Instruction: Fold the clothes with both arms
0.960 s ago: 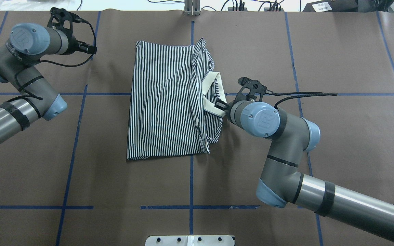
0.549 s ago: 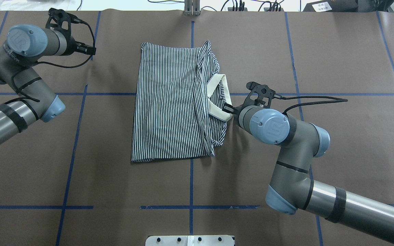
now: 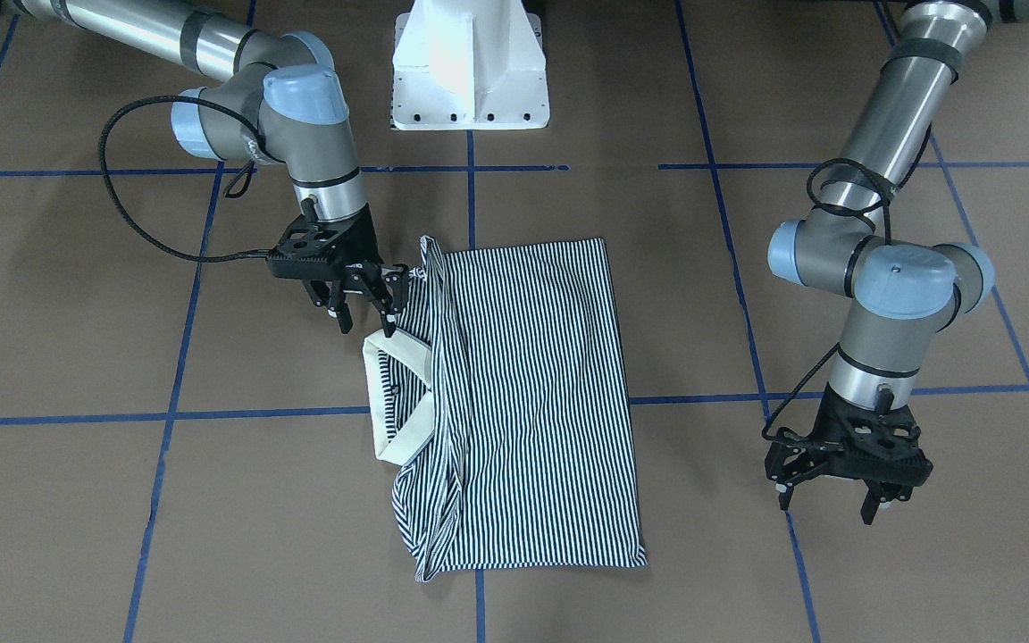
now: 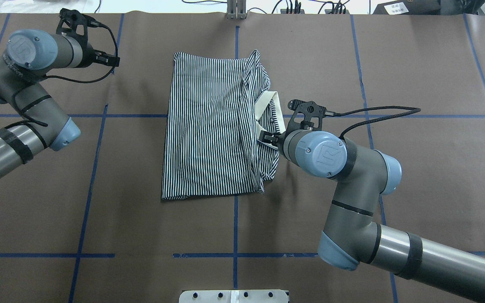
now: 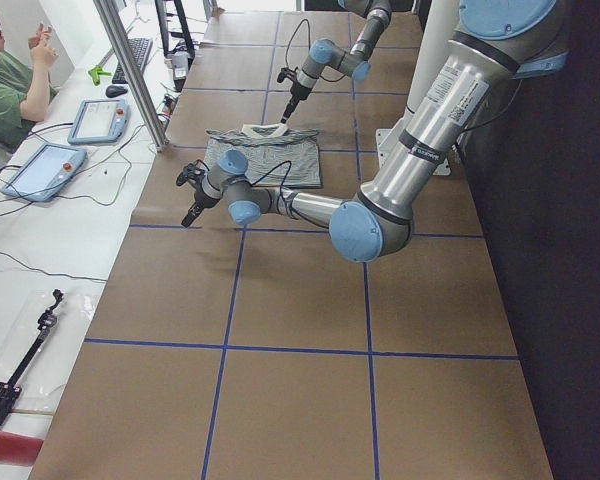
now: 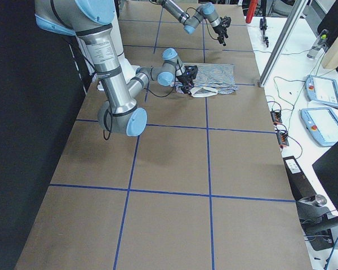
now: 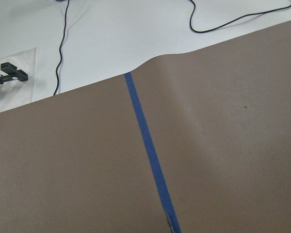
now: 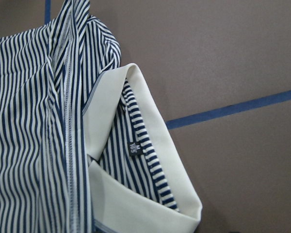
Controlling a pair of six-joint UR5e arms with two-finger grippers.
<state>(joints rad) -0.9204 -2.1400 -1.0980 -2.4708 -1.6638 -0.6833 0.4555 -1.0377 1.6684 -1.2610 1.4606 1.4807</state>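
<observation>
Brown table paper (image 4: 415,63) holds the polo shirt (image 4: 204,134) at centre, no longer sliding; my right gripper (image 3: 363,320), fingers apart like the idle left gripper (image 3: 827,509), has crept back over the collar (image 8: 106,116), likely to regrasp.

a robotics lab: a big table (image 4: 436,63) papered brown and gridded with blue tape (image 4: 235,255), teach pendants (image 5: 42,170) on a white side bench (image 5: 50,290), an aluminium post (image 5: 130,70), a person (image 5: 5,85) seated alongside.

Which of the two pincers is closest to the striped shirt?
The right arm's pincer, open just beside the cream collar of the shirt; the left arm's pincer hangs open over bare table, well away.
</observation>
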